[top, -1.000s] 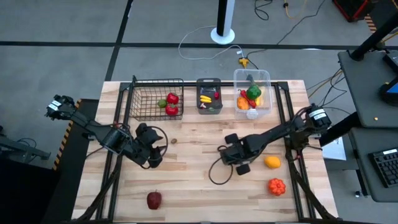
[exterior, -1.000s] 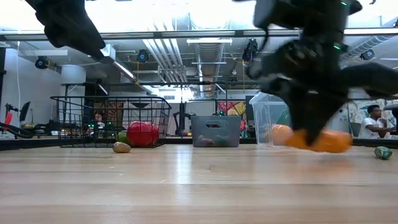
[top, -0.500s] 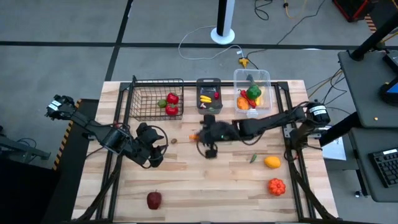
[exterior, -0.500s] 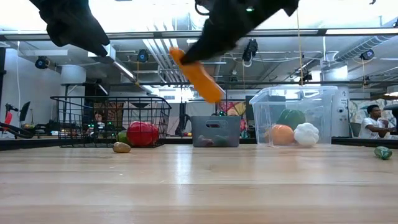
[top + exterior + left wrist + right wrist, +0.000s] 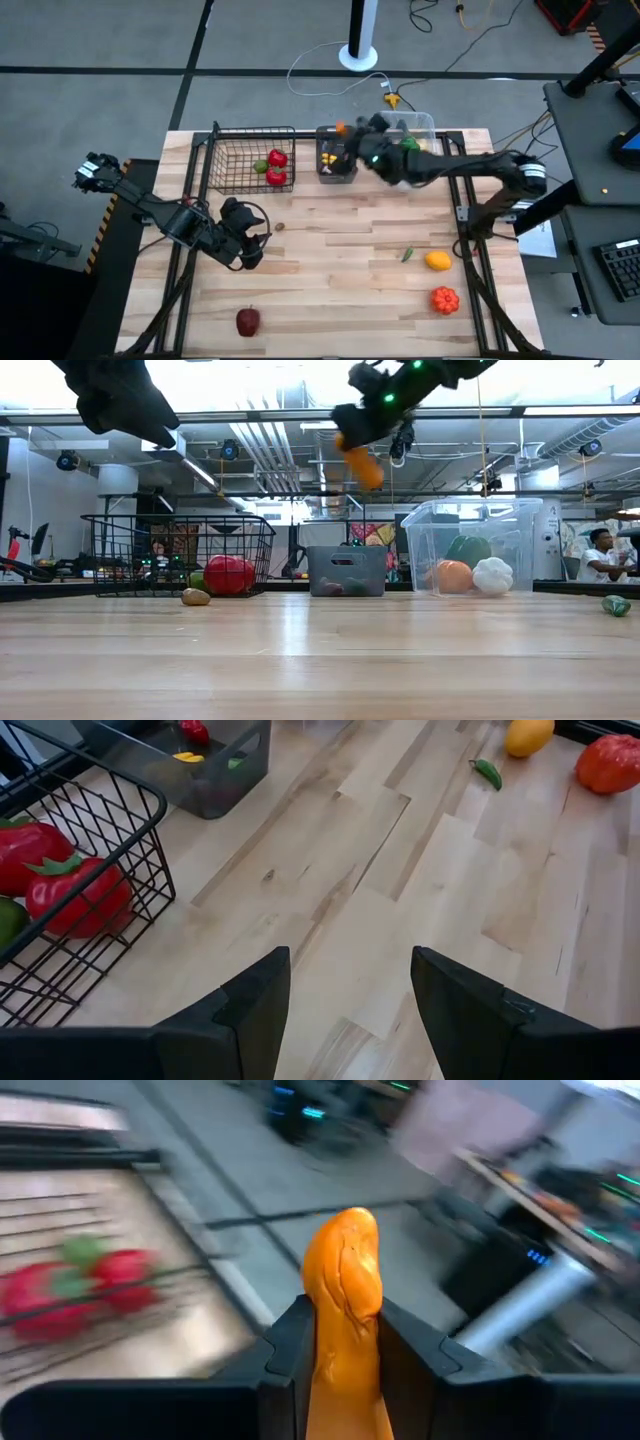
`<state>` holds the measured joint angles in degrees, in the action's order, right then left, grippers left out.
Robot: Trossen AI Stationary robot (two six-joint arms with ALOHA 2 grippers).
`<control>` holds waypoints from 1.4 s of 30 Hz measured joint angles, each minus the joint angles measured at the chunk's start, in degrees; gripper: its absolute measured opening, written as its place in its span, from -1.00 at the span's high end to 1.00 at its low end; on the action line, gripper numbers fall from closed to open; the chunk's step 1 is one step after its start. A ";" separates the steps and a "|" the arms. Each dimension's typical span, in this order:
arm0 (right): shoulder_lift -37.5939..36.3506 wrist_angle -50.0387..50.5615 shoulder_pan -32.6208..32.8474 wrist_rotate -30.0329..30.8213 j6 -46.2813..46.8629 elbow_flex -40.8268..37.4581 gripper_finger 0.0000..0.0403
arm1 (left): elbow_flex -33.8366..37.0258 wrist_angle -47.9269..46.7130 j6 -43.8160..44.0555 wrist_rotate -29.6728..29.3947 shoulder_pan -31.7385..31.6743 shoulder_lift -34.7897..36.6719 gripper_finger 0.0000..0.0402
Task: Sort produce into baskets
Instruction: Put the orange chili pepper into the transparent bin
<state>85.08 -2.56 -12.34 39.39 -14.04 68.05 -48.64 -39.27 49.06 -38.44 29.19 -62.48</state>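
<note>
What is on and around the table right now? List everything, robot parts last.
Black wire-mesh basket: one, back left; holds two red peppers and one green piece.
Dark grey plastic bin: one, back centre; small yellow, red and green pieces inside.
Clear plastic tub: one, back right; green, orange and white produce inside.
Red apple: one, front left.
Small brown piece: one, near the basket.
Green chilli: one, right.
Yellow lemon: one, right.
Orange-red tomato: one, front right.
Orange carrot: one, held.
Person: one, in the room beyond the table's right end.
Left gripper: open, left.
Right gripper: shut on carrot, above bin.
</note>
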 joint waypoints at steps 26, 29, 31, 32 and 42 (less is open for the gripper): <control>-15.08 40.86 -20.00 -3.86 35.10 -8.13 0.59 | 0.04 0.20 -0.33 -1.68 -0.04 0.00 0.05; -15.08 40.84 -19.95 -3.84 35.08 -8.21 0.54 | 0.04 0.22 -0.33 -1.68 -0.04 0.00 0.05; -15.08 40.86 -19.96 -3.84 35.04 -8.33 0.48 | 0.04 0.22 -0.33 -1.68 -0.04 0.00 0.05; -15.08 40.87 -19.95 -3.84 35.03 -8.33 0.45 | 0.04 0.22 -0.33 -1.68 -0.04 0.00 0.05; -15.06 40.84 -19.95 -3.82 34.96 -8.46 0.22 | 0.04 0.21 -0.32 -1.68 -0.04 0.00 0.05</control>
<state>70.02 38.28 -32.29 35.57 20.92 59.59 -48.60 -39.06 48.74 -40.12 29.15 -62.48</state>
